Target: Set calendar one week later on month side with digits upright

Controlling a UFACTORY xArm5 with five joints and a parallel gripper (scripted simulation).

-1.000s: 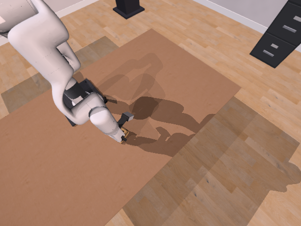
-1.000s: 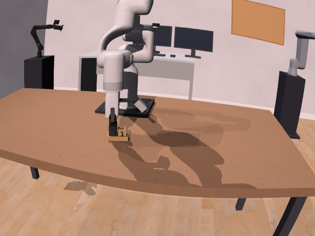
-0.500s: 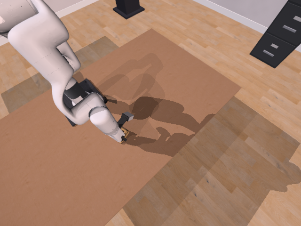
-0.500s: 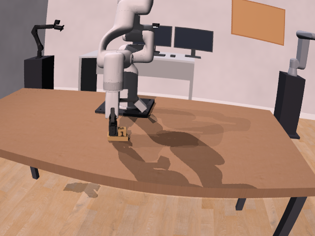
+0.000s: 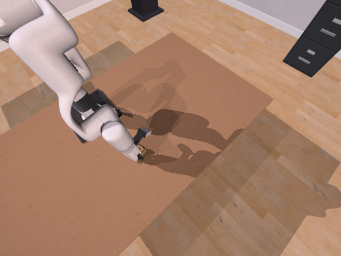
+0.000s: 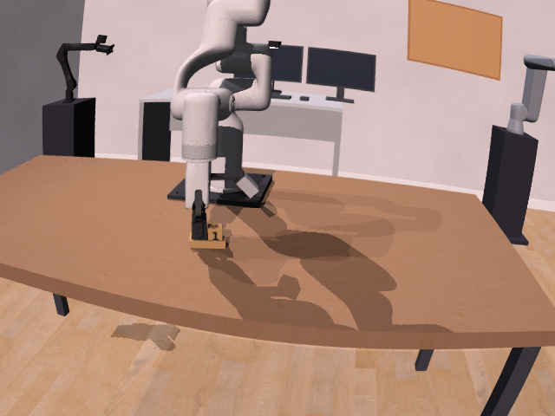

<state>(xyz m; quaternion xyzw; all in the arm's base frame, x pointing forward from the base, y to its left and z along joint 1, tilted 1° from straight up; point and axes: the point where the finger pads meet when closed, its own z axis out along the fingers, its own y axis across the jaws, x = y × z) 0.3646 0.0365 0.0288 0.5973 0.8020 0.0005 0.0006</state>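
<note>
The small wooden calendar tray [image 6: 207,243] lies flat on the table in front of my base. In it, the right cube [image 6: 217,233] stands upright and shows a "1". The left cube is mostly hidden behind my gripper [image 6: 197,229], and I cannot read its digit. My gripper points straight down around the left cube, which rests in the tray. The fingers stand slightly apart from its sides and do not clamp it. From above, my wrist covers most of the tray [image 5: 144,151], and only a fingertip of the gripper [image 5: 140,157] shows.
My black base plate [image 6: 221,190] sits just behind the tray. The table's curved front edge [image 6: 269,322] lies well in front of it. Monitors, a desk and other robot stands are off the table.
</note>
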